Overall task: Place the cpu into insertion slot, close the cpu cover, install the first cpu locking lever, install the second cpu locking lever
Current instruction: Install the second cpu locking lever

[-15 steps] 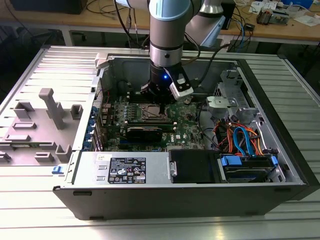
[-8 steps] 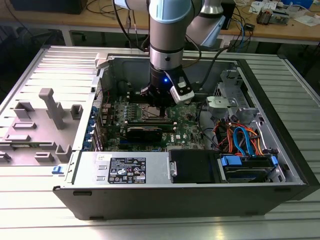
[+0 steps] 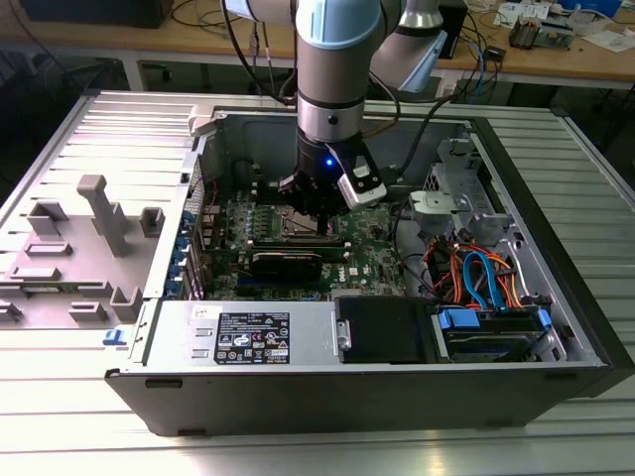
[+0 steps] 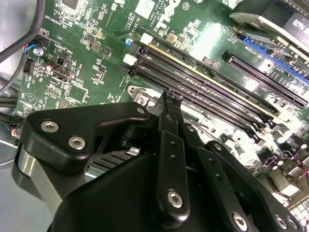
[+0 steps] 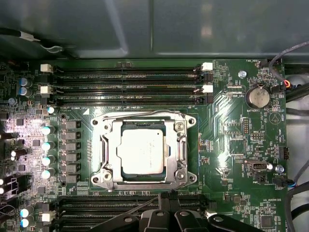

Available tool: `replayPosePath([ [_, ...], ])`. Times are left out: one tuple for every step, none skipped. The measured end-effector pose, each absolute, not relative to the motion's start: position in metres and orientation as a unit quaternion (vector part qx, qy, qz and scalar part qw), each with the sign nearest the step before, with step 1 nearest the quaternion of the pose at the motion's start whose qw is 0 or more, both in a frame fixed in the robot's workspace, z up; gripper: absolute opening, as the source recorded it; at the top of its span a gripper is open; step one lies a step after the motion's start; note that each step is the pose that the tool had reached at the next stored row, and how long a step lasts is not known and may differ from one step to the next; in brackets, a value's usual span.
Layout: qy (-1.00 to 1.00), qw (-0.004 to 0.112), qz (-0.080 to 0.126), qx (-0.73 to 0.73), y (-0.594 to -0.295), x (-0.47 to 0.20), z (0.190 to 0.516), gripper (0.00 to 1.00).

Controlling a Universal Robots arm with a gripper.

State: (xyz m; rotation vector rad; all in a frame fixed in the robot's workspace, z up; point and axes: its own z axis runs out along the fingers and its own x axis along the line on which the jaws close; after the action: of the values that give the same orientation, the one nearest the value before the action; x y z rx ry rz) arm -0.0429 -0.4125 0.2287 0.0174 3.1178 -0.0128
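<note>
Black linkages of the hand (image 4: 172,96) fill the foreground in the second wrist view, and its 2 fingertips (image 4: 168,94) are pressed together with nothing between them, poised just above the green motherboard (image 4: 91,48) beside the long memory slots (image 4: 203,82).

In the first wrist view the cpu (image 5: 141,151) lies flat inside the insertion slot (image 5: 143,151), its silver-grey top facing up through the square window of the cpu cover (image 5: 179,145). That cover is folded down over the socket and frames the chip on all 4 sides. A thin wire locking lever (image 5: 140,112) runs along the 12 o'clock edge of the frame. The closed fingertips enter that picture at 6 o'clock of the socket, just off its rim and over a second bank of memory slots; 4 more slots lie at 12 o'clock of the socket. A round coin battery (image 5: 257,96) sits at about 2 o'clock from the cpu, well apart from it.

In the exterior view the arm (image 3: 337,79) reaches straight down into the open computer case (image 3: 248,387), which lies on its side on the ribbed metal table (image 3: 99,139). At 3 o'clock inside the case hang orange and blue cables (image 3: 476,278), and at 9 o'clock outside it stand grey fixture blocks (image 3: 104,213).
</note>
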Motion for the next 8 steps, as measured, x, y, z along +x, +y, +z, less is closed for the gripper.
replayPosePath([
  [1.0, 0.012, -0.004, 0.006, -0.4125, -0.0429, 0.2287, 0.11],
  [1.0, 0.012, -0.004, 0.006, -0.4126, -0.0429, 0.2288, 0.11],
  [1.0, 0.012, -0.004, 0.006, -0.4126, -0.0429, 0.2287, 0.11],
  [1.0, 0.012, -0.004, 0.006, -0.4126, -0.0429, 0.2287, 0.11],
  [1.0, 0.012, -0.004, 0.006, -0.4126, -0.0429, 0.2287, 0.11],
  [1.0, 0.012, -0.004, 0.006, -0.4127, -0.0429, 0.2288, 0.11],
  [1.0, 0.012, -0.004, 0.006, -0.4127, -0.0429, 0.2287, 0.11],
  [1.0, 0.012, -0.004, 0.006, -0.4127, -0.0429, 0.2288, 0.11],
])
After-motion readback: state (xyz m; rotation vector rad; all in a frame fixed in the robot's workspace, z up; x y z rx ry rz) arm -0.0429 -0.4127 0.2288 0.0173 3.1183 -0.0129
